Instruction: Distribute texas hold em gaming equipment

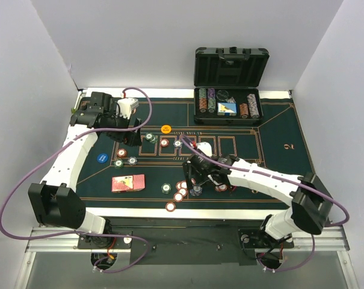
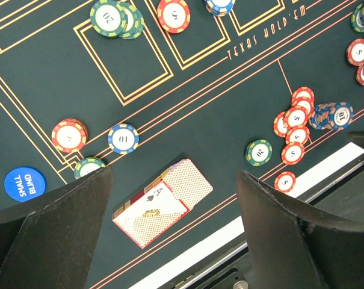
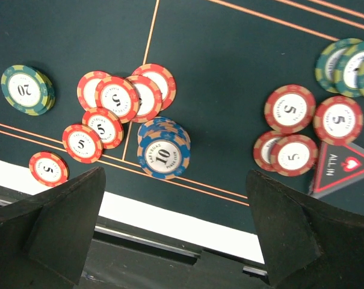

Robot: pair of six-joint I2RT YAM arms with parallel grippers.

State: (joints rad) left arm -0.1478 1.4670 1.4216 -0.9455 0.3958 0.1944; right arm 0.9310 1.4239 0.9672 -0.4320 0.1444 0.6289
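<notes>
With chips (image 3: 163, 153) and cards (image 2: 162, 203) spread on the mat (image 1: 148, 195) and stacks (image 1: 210, 101) sitting in the case (image 1: 231, 66), left gripper (image 2: 174, 174) and right gripper (image 3: 175, 174) gaped empty.

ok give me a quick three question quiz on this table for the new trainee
1. True or false: the left end effector is shut.
2. Which number is on top of the blue chip stack in the right wrist view? A 5, B 10, C 20.
3. What words are printed on the blue button disc?
Key: 1 false, it is open; 2 B; 3 SMALL BLIND.
</notes>
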